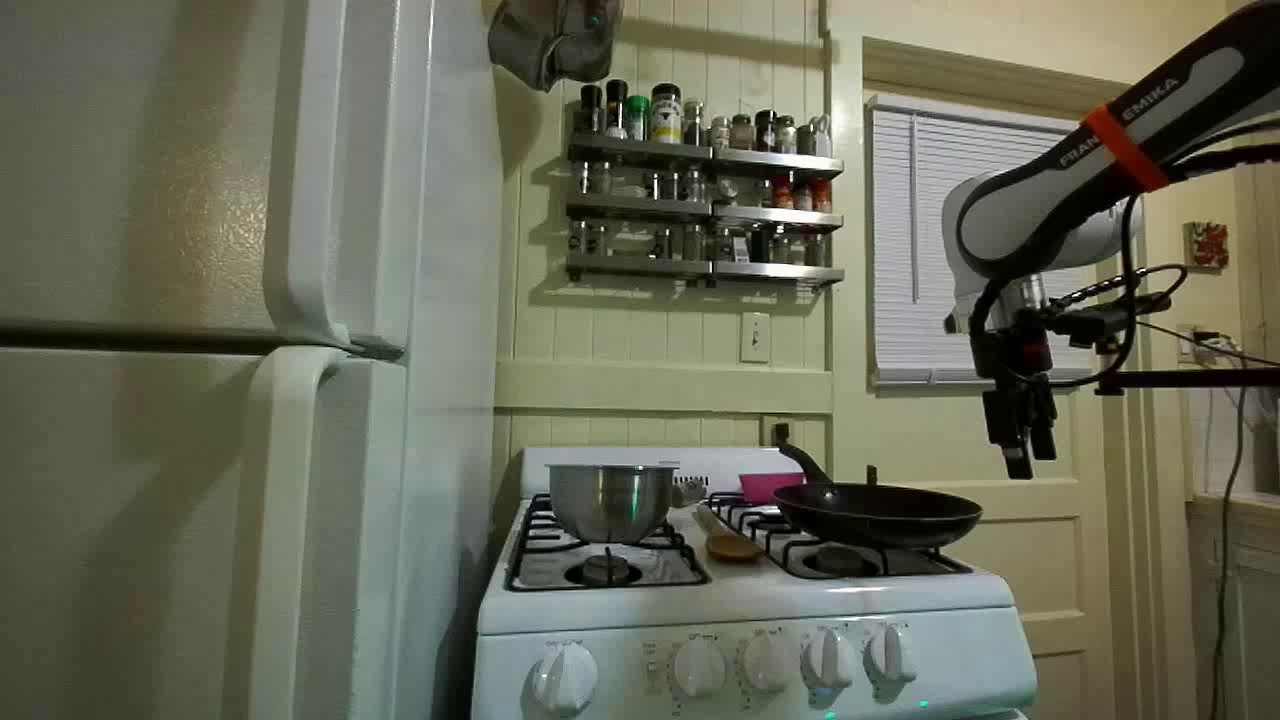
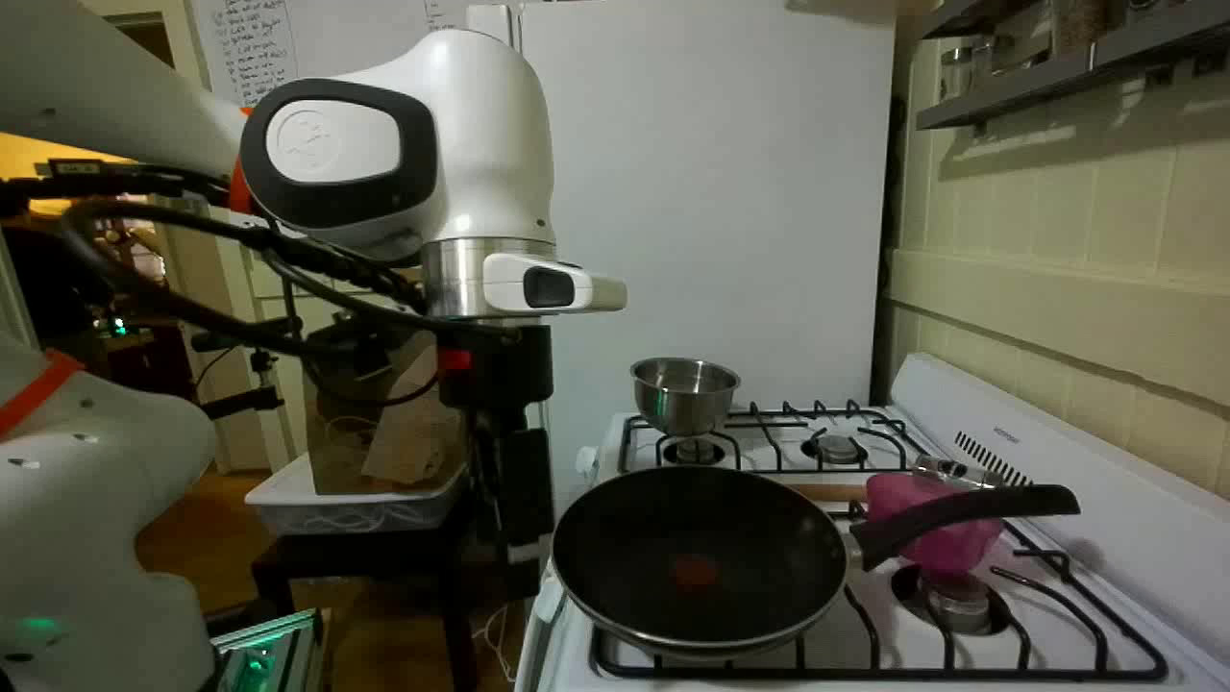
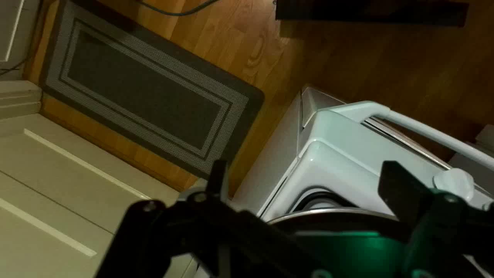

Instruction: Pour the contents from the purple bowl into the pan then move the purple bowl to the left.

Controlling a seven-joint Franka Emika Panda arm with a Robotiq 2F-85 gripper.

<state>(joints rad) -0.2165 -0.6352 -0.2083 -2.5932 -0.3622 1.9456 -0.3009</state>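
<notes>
Hand (image 1: pixel 1030 462) is hanging higher than the pan (image 2: pixel 700 538), fingers (image 3: pixel 399 189) standing apart. In an exterior view, purple bowl (image 2: pixel 951 546) is sitting behind the pan's handle (image 2: pixel 1004 502), wooden spoon (image 2: pixel 830 492) lying beyond the pan, steel pot (image 2: pixel 685 402) standing farther beyond.

"FRAN… EMIKA" on the arm (image 1: pixel 1050 195)

In an exterior view: pan (image 2: pixel 697 538) on near stove grate (image 2: pixel 1038 673), its dark handle (image 2: pixel 980 509) crossing in front of the purple bowl (image 2: pixel 947 552). Steel pot (image 2: pixel 684 399) on far grate (image 2: pixel 778 424), apart from pan. Gripper (image 2: pixel 519 567) points down beside pan's rim; finger gap indistinct.
</notes>
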